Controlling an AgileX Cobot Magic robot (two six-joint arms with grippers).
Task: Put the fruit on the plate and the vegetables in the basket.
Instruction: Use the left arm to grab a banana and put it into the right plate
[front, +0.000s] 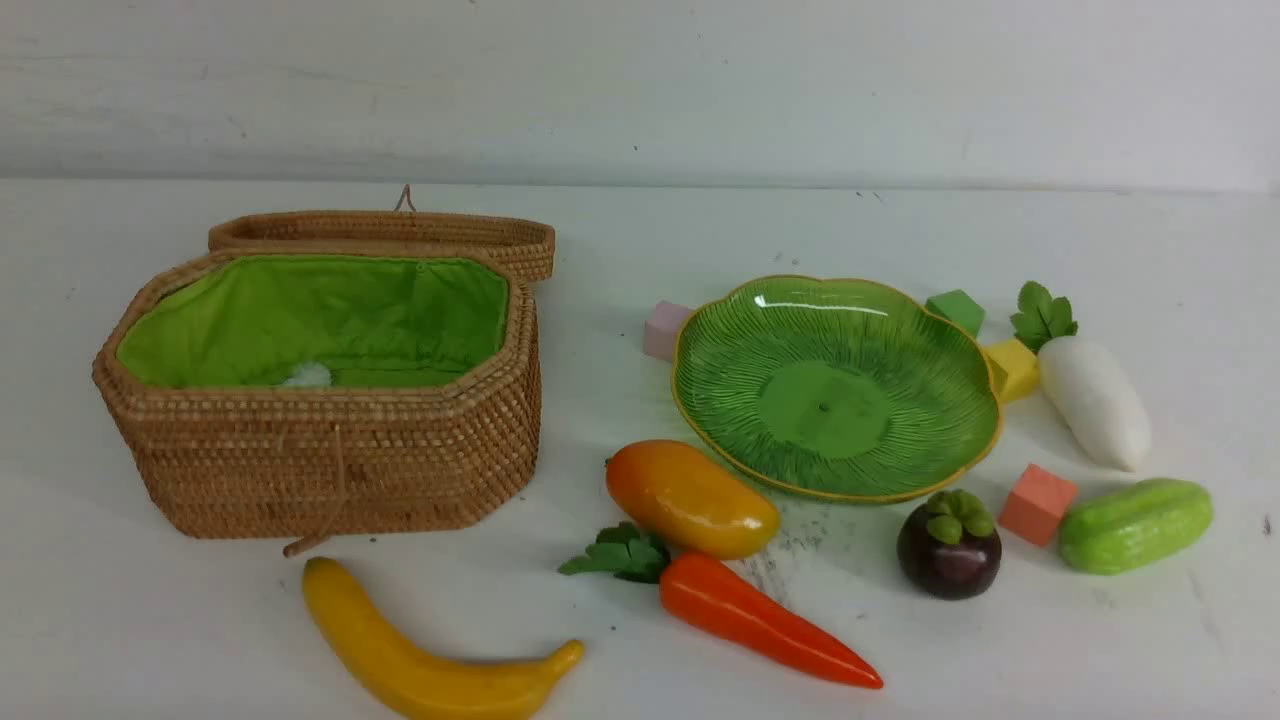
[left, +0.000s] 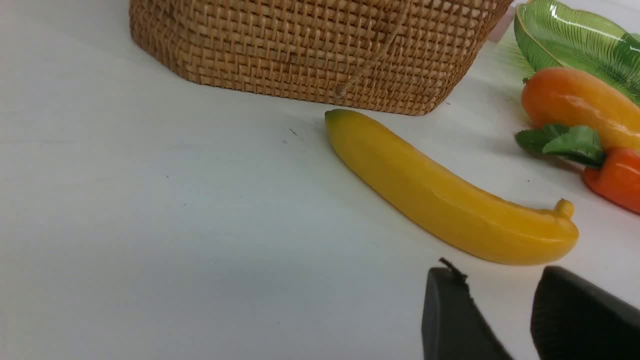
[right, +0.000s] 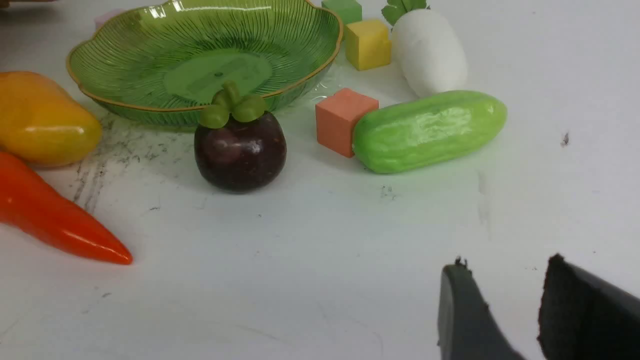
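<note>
Shows fruit and vegetables on a scuffed white table (front: 100, 630).
In front view, shows a pale, marked wall (front: 640, 90) behind; has the lidded basket (front: 320, 460) standing open at left, banana (front: 400, 655) before it, mango (front: 690, 498) and carrot (front: 765, 618) near the plate (front: 825, 410), mangosteen (front: 948, 550), cucumber (front: 1135, 525) and radish (front: 1095, 400) towards the right; in left wrist view, shows the left gripper (left: 495, 272) parted, gripping nothing; in right wrist view, shows the right gripper (right: 505, 265) likewise, above speckled white.
</note>
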